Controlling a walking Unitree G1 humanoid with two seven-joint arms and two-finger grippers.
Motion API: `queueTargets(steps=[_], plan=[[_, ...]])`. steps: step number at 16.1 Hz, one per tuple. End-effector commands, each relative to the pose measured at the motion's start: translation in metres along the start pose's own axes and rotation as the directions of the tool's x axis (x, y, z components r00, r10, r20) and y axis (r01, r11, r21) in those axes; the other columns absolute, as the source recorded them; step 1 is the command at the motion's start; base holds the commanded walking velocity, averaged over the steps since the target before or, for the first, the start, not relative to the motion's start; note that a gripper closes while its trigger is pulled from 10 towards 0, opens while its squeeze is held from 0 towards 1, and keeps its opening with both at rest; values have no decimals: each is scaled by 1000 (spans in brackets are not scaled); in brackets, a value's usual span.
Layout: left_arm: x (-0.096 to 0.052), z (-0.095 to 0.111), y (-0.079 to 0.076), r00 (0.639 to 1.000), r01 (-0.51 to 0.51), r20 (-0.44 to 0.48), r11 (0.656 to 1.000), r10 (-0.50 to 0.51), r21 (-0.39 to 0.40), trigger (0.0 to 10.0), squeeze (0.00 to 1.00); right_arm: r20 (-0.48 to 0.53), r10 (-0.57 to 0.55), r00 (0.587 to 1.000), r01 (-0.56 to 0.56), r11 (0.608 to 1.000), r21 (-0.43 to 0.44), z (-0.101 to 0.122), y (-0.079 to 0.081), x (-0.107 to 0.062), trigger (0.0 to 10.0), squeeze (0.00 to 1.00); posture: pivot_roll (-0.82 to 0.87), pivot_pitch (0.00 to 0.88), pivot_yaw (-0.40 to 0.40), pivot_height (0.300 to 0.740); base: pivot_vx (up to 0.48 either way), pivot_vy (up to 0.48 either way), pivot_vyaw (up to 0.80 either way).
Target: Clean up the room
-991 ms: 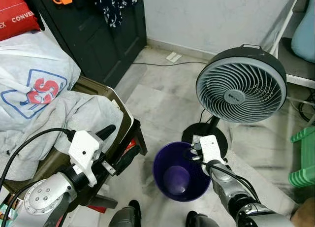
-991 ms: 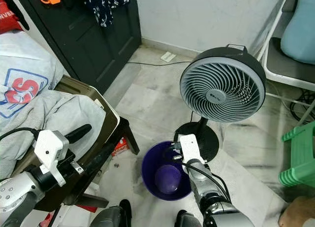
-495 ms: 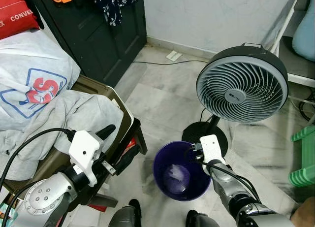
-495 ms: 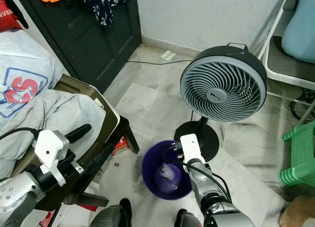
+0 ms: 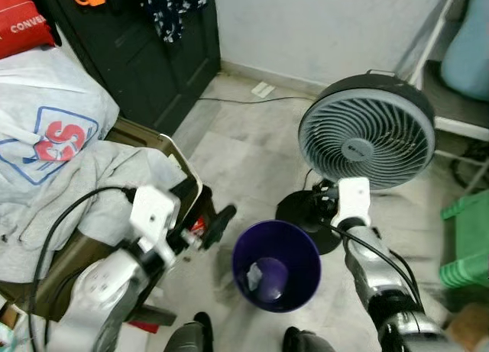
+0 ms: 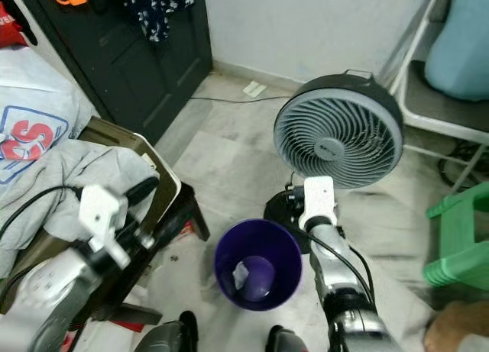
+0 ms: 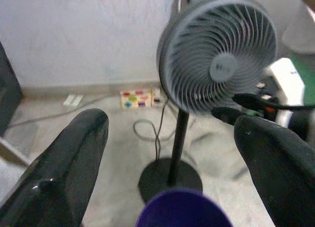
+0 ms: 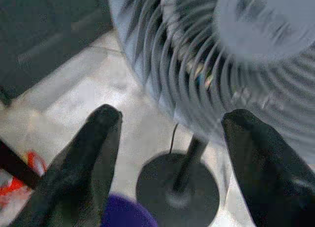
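Observation:
A purple bin [image 5: 276, 264] stands on the floor just before my feet, and a small pale crumpled scrap [image 5: 255, 276] lies at its bottom. My right gripper [image 5: 325, 196] hangs beyond the bin's far right rim, near the base of a grey pedestal fan [image 5: 365, 130]. In the right wrist view its fingers [image 8: 93, 153] are spread open with nothing between them, facing the fan's stand [image 8: 189, 163]. My left gripper [image 5: 205, 205] is raised left of the bin beside the chair. It is open and empty [image 7: 172, 128], pointing at the fan.
A chair piled with grey and white clothes [image 5: 69, 161] fills the left. A dark door [image 5: 145, 54] stands behind it. A green plastic stool [image 5: 467, 237] is at the right. A cable and a white power strip [image 5: 261, 89] lie on the far floor.
A pale scrap dropped into the bin. My right gripper then rose from the bin's rim toward the fan base. My left arm swung forward and to the right. The camera shifted slightly.

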State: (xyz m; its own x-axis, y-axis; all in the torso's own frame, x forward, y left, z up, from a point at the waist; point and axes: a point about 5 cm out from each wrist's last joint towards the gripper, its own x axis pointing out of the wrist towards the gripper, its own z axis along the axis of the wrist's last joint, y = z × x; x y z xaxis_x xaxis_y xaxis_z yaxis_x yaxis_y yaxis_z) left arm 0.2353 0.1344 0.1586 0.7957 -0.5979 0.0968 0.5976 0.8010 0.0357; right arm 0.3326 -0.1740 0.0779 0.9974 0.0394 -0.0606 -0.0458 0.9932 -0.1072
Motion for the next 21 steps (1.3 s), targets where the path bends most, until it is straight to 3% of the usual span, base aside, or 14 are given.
queueTargets(steps=[1, 6, 8, 13, 14, 15, 18, 21], plan=[[0, -2, 3, 999, -34, 7, 999, 34, 4, 10000, 0, 29, 18, 999, -18, 1000, 0, 8, 5, -3, 10000, 1000, 20, 145, -9, 740, 0, 0, 0], [18, -5, 14, 985, -156, 83, 987, 151, 49, 10000, 0, 147, 102, 984, -103, 995, -3, 42, 34, -6, 10000, 1000, -21, 45, -51, 740, 0, 0, 0], [21, -3, 21, 973, -213, 112, 975, 204, 71, 10000, 0, 148, 142, 979, -142, 990, -12, 49, 41, -10, 10000, 1000, -14, 15, -52, 740, 0, 0, 0], [4, -6, 45, 913, -404, 130, 902, 387, 153, 10000, 0, 163, 93, 982, -82, 994, -71, 48, 26, -30, 10000, 961, -7, 0, -23, 740, 0, 0, 0], [0, -10, 53, 900, -436, 115, 884, 421, 168, 10000, 0, 159, 82, 984, -68, 993, -93, 46, 20, -37, 10000, 584, -15, 0, -27, 740, 0, 0, 0], [-2, -11, 56, 894, -447, 108, 880, 434, 164, 10000, 0, 149, 81, 986, -65, 992, -105, 43, 18, -40, 10000, 0, -23, 0, -32, 740, 0, 0, 0], [-10, -14, 57, 880, -475, 103, 863, 464, 171, 10000, 0, 161, 97, 982, -76, 989, -129, 50, 19, -44, 10000, 0, -12, 0, -46, 740, 0, 0, 0], [-13, -15, 54, 880, -475, 103, 861, 464, 182, 10000, 0, 160, 140, 977, -119, 983, -137, 52, 31, -42, 10000, 0, 8, 0, -63, 740, 0, 0, 267]])
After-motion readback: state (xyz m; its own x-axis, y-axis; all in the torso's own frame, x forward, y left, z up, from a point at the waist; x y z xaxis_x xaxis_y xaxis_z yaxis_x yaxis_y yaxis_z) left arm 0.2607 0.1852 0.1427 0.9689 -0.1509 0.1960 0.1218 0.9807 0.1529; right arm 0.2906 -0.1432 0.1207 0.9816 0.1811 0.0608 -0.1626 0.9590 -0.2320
